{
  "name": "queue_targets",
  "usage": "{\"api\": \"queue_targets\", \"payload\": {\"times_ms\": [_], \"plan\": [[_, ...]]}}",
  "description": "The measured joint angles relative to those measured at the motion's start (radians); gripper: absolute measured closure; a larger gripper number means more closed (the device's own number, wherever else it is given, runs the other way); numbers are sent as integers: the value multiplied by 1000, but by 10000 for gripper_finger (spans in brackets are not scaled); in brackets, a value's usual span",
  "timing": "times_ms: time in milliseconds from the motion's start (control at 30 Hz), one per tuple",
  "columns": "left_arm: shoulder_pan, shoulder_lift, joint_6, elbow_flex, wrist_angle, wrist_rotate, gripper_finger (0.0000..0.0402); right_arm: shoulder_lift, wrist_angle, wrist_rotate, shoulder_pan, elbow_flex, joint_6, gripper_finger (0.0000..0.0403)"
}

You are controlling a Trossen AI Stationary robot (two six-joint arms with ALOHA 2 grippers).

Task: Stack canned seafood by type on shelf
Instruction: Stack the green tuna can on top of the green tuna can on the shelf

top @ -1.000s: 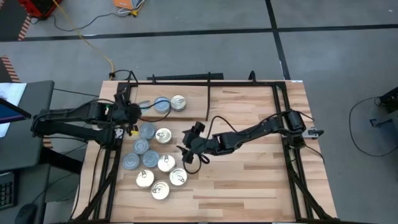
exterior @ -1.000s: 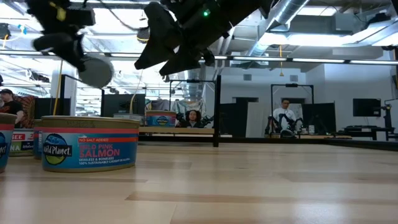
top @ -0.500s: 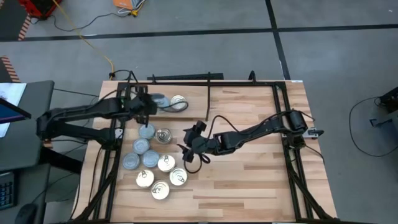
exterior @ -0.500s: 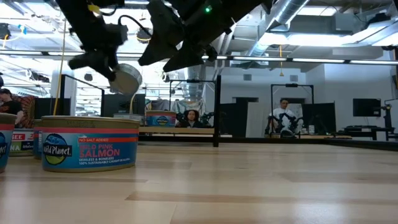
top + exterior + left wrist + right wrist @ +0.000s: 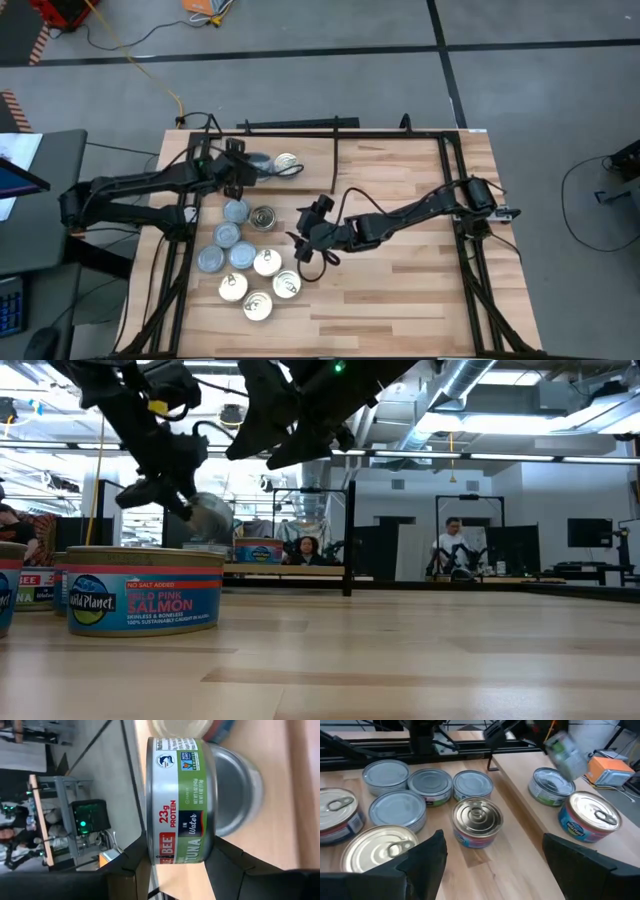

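On the wooden counter [image 5: 400, 290], the left pincer [image 5: 243, 170] pinches a tuna tin [image 5: 182, 800] above the grey-topped tin [image 5: 549, 785] on the shelf [image 5: 320, 155] at eleven o'clock. Best centre it before lowering. The right pincer [image 5: 306, 232] waits spread.

Wide bare table [image 5: 400, 290] on the right; tins [image 5: 245, 260] crowd the left, and the right arm [image 5: 400, 215] crosses mid-table.

Butcher-block tabletop [image 5: 400, 290] under clustered tins [image 5: 245, 265]; two tins [image 5: 286, 164] on wooden shelf [image 5: 390, 165]
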Motion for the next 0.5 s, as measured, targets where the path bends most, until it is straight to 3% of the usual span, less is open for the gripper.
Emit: {"api": "queue_targets", "payload": {"times_ms": [233,500], "plan": [[0,-1,-45,-20,59,-9,224,0,17,0,4,0,0,49],[0,0,-103,-20,-3,73,205,0,29,0,3,0,0,49]]}}
